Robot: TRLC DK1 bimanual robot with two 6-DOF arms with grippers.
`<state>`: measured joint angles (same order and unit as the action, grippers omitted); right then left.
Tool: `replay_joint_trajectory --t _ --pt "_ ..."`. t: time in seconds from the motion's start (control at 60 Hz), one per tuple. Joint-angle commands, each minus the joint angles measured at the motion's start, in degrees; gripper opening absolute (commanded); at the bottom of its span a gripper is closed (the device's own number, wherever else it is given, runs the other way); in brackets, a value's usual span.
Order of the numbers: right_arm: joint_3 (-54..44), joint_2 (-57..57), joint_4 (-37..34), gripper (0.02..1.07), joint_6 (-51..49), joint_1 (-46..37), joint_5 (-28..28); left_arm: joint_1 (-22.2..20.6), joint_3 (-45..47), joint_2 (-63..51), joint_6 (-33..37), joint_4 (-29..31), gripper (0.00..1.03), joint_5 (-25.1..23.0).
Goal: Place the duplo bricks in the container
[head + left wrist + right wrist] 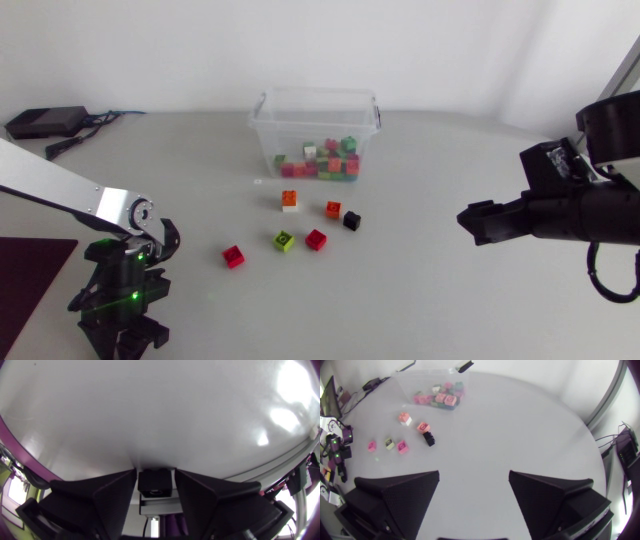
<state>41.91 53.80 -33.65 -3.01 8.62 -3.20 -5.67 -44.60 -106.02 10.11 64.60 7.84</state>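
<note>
Seven loose bricks (pixel 316 239) lie on the worktop (pixel 450 320) at 6 o'clock of the container (pixel 315 94), which already holds many. The black brick (pixel 351 220) is nearest the right pincer (pixel 470 222), which is released and empty at 3 o'clock. Best to come down over that brick, square to its flat sides, then lift it clear of the wall. The left pincer (pixel 155 471), also released, sits at 8 o'clock, and its camera shows only bare worktop. The bricks inside the container blur together.

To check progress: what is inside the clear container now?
The clear container holds a heap of bricks, pink, green, red and white, on its floor. Bricks lower in the heap are covered, so they cannot be counted.
</note>
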Motion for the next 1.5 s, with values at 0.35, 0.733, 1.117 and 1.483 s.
replay_joint_trajectory --t 0.35,0.733,1.117,1.483 --pt "-0.2 3.9 -5.0 1.02 -1.9 6.2 -0.1 -1.0 1.5 2.6 -0.4 1.0 0.23 1.6" --pt "6.9 19.8 -19.2 1.02 5.4 23.4 -2.5 -6.5 -14.9 9.2 -2.5 -4.4 0.24 1.0" --pt "10.1 36.7 -29.5 1.02 6.2 36.5 -8.9 -8.5 -30.3 14.7 -7.7 -9.8 0.24 -6.9" --pt "10.8 48.7 -30.5 0.96 8.0 40.9 -11.2 -10.0 -37.1 15.8 -11.4 -18.4 0.24 -7.0"
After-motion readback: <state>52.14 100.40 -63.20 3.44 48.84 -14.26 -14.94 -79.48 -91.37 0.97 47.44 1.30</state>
